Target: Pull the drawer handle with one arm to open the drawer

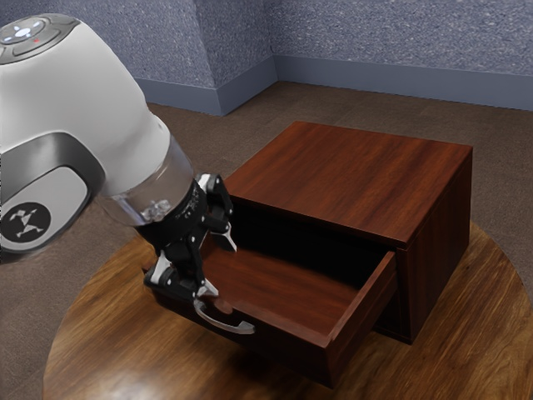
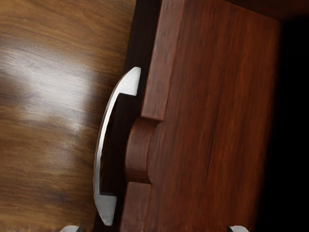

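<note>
Exterior view: drawer [image 1: 362, 310] drawn well out of the cabinet [image 1: 350, 171], dark cavity open behind it. Looks largely done, with perhaps a little travel left. Gripper [image 1: 215, 265] at the drawer front, just above the silver handle [image 1: 225, 322], jaws spread wide; in the wrist view, straddling front and handle rather than pinching either. Ahead of the front, a stretch of bare table [image 1: 117, 350], its round rim not far beyond. Leaves modest room for further pulling.
</note>
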Controlling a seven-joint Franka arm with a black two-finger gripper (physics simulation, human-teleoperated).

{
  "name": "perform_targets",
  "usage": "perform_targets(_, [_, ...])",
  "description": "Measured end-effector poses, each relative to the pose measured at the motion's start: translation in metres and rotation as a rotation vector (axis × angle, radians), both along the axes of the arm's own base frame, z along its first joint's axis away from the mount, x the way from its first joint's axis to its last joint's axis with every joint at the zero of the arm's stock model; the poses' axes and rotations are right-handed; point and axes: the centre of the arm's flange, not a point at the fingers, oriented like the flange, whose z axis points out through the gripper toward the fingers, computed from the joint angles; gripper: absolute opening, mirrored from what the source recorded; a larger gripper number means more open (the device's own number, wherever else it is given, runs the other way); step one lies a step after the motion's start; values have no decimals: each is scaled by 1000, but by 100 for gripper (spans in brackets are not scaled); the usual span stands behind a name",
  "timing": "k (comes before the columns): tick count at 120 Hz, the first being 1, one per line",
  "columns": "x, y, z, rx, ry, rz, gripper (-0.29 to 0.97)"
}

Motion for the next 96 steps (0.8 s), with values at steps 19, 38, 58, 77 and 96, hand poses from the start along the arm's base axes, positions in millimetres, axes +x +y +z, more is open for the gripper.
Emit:
perform_targets(19, [40,-4,43,-58,21,1,52])
perform_targets(38, [66,16,101,-71,50,-93,59])
perform_targets(58, [79,91,93,19,151,-318,62])
perform_targets(77, [103,151,42,77,280,-589,64])
perform_targets(96, [110,170,8,122,342,-863,65])
